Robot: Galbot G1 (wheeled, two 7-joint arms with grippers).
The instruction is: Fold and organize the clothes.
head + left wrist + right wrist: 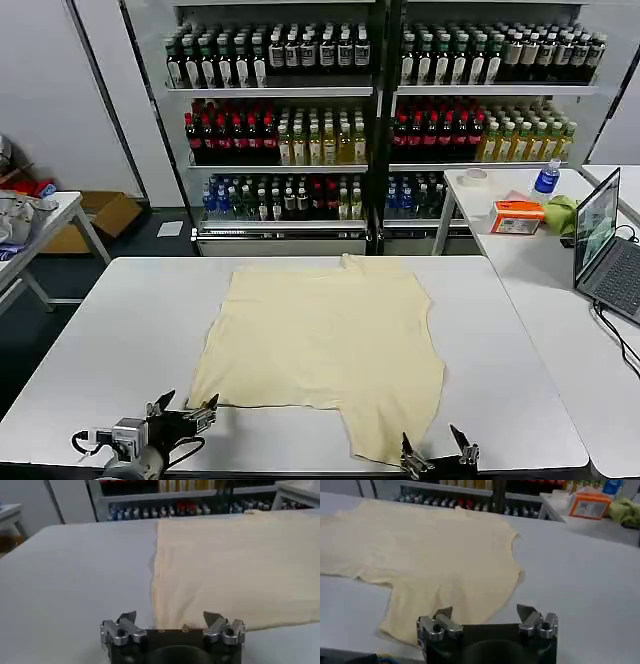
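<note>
One cream T-shirt [325,345] spread flat on the white bench [120,330], left hand [183,409] wide at its near left corner, right hand [436,450] wide at its near right sleeve.

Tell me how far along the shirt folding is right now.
Barely begun. The T-shirt lies spread flat and unfolded on the white table. Both grippers are open at its near edge, the left gripper by the shirt's near left corner, the right gripper by the near sleeve. All folds remain.
</note>
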